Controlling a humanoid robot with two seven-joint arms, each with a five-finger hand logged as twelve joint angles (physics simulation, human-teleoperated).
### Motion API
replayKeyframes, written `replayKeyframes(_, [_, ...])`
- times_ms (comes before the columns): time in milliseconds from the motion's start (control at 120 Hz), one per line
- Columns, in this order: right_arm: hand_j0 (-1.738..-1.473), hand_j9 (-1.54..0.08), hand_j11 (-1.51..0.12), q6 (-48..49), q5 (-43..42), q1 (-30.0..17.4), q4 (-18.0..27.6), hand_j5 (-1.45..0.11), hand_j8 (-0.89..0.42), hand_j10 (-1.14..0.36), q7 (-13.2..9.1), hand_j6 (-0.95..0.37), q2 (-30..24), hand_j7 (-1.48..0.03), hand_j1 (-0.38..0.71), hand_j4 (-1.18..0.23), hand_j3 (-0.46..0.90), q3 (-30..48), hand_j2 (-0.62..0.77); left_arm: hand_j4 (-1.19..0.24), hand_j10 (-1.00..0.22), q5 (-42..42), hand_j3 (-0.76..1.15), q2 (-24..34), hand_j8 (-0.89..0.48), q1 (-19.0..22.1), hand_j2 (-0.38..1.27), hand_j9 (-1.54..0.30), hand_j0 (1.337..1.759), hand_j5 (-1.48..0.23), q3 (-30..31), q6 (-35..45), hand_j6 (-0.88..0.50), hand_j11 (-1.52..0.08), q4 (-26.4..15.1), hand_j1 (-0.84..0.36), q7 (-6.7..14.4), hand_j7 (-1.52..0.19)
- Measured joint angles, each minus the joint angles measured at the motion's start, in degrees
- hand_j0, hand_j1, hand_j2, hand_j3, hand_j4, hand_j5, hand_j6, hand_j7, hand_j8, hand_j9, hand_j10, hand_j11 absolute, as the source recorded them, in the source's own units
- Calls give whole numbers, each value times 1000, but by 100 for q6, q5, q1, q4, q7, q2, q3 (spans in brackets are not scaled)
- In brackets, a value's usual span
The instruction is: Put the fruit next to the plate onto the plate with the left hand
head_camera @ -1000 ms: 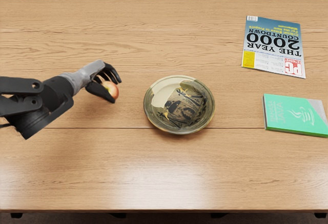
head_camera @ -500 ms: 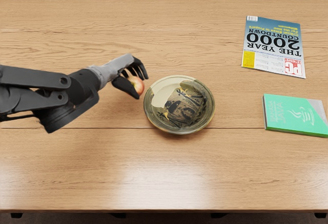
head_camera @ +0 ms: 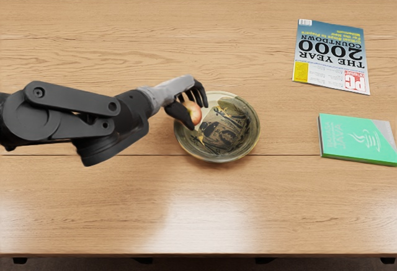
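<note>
Since the fruit must land on the plate, left robot hand grips it over the rim.

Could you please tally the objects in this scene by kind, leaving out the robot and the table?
Fruit: 1, the round red-and-yellow apple held in the left hand.
Dishes: 1, the round patterned glass plate.
Printed matter: 2, the white "2000" magazine and the green book.
Total: 4.
</note>
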Motion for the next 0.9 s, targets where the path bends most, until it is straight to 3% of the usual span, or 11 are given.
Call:
replayKeyframes(375, [-1658, -26, -26, 0, 0, 0, 0, -26, -20, -20, 0, -20, 0, -26, -324, -20, 0, 0, -4, -653, -507, -33, 0, -576, -375, -53, 422, -888, 1656, -920, 96, 4, -527, -890, 199, -328, -8, -917])
replayKeyframes(700, [-1658, -26, -26, 0, 0, -2, 0, -26, -20, -20, 1, -20, 0, -26, -324, -20, 0, 0, -4, -644, -550, -39, 0, -621, -426, 26, 374, -882, 1656, -901, 107, -6, -579, -874, 276, -278, -15, -878])
replayKeyframes(817, [-1658, -26, -26, 0, 0, -2, 0, -26, -20, -20, 0, -20, 0, -26, -324, -20, 0, 0, -4, -558, -508, -57, 0, -629, -416, 28, 272, -755, 1657, -766, 94, -7, -534, -749, 286, -225, -29, -750])
replayKeyframes(900, [-1658, -26, -26, 0, 0, -1, 0, -26, -20, -20, -2, -20, 0, -26, -324, -20, 0, 0, -4, -409, -375, -99, 0, -621, -314, 26, 189, -551, 1657, -558, 59, -15, -392, -547, 290, -77, -34, -547])
